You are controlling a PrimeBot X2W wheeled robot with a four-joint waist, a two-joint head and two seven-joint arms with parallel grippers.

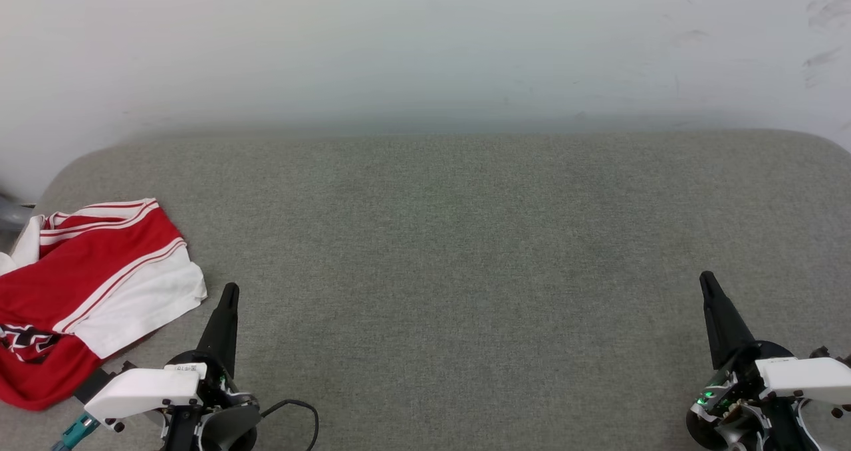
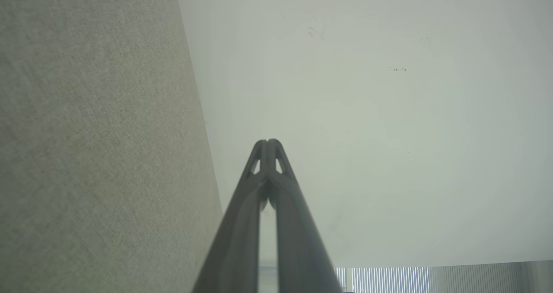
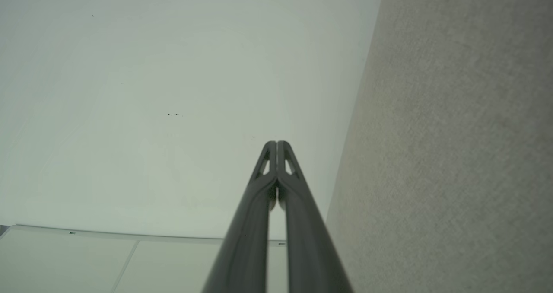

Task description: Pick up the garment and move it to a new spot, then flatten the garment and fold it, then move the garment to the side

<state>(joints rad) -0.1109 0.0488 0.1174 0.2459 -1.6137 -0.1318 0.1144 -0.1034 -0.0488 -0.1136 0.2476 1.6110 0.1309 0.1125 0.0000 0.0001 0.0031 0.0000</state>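
The garment, a red jersey T-shirt with white sleeves and striped trim, lies crumpled at the left edge of the grey cushioned surface. Part of its black-and-white lettering peeks out low on the left, and its left side runs out of the head view. My left gripper sits just right of the garment, shut and empty, its fingertips pressed together in the left wrist view. My right gripper rests at the lower right, far from the garment, also shut with nothing held, as the right wrist view shows.
A pale wall rises behind the grey surface. A black cable loops beside my left wrist. A grey object pokes in at the far left edge above the garment.
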